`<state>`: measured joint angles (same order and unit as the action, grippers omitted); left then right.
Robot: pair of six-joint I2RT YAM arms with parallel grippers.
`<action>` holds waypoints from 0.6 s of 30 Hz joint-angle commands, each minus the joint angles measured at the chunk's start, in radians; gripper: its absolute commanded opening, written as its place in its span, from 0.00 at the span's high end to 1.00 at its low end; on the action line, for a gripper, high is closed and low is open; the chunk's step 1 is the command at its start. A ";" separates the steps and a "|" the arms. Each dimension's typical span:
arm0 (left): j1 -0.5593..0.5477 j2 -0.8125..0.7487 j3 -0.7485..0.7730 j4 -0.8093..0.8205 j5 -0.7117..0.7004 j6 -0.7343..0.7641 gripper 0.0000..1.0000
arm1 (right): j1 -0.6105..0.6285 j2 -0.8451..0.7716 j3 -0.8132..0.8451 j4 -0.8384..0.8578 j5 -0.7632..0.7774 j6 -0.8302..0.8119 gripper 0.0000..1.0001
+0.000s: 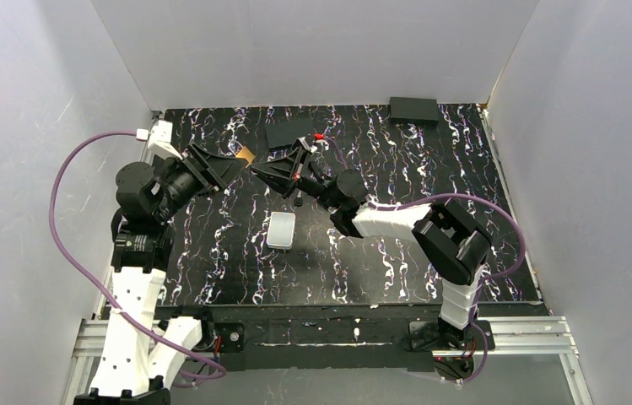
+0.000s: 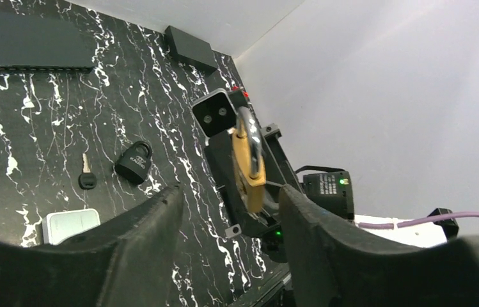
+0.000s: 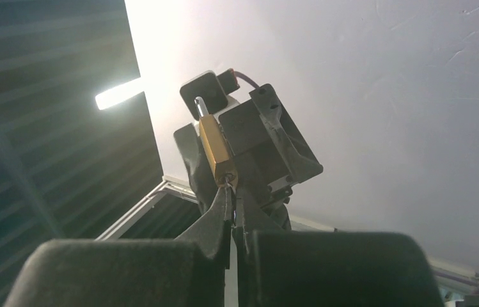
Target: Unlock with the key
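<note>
The key (image 2: 86, 173), tiny and black-headed, lies flat on the marbled desk (image 2: 25, 128) at the left of the left-wrist view. It sits just beside a black padlock (image 2: 134, 161) and well apart from both tools.

Held up above the desk, in the middle of that view, is a brass padlock (image 2: 249, 167), its shackle toward the top of the frame. The right tool (image 3: 231, 199) is pinched tight at the keyhole end, on a small bright metal stub (image 3: 227, 183) that runs into the lock's base. The stub's head is hidden between the pads, so we judge rather than see that it is a second key seated in the lock. The left tool (image 2: 230, 190) stands partly open, one finger (image 2: 150, 233) on each side of the brass body. A gap shows on both sides, and it has hold of nothing.

The step in hand, as we read it, is bracing the lock so that a turn can be made. To do it well, we would centre the left tool on the body's flat faces, below the shackle, so the shackle can spring free. Then we would close squarely until the body cannot twist. The right tool should hold its line with the keyhole meanwhile, since a sideways pull could bend the stub or drag it out. Only once the body is firm would we roll the right wrist. If the lock does not yield, the key on the desk is the one to try.
</note>
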<state>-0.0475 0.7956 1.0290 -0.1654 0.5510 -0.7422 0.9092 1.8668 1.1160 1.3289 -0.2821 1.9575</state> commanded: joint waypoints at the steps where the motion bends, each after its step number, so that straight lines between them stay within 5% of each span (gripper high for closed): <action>1: 0.003 0.015 -0.015 0.068 -0.008 -0.026 0.49 | -0.004 -0.061 0.001 0.050 -0.030 -0.042 0.99; 11: 0.003 0.016 -0.031 0.096 -0.016 -0.054 0.55 | -0.004 -0.080 -0.015 -0.020 -0.058 -0.111 0.99; 18: 0.004 0.020 -0.052 0.083 -0.004 -0.058 0.92 | -0.004 -0.086 0.011 -0.077 -0.075 -0.167 0.99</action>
<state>-0.0475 0.8173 0.9970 -0.0982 0.5358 -0.7975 0.9092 1.8370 1.0958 1.2427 -0.3405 1.8500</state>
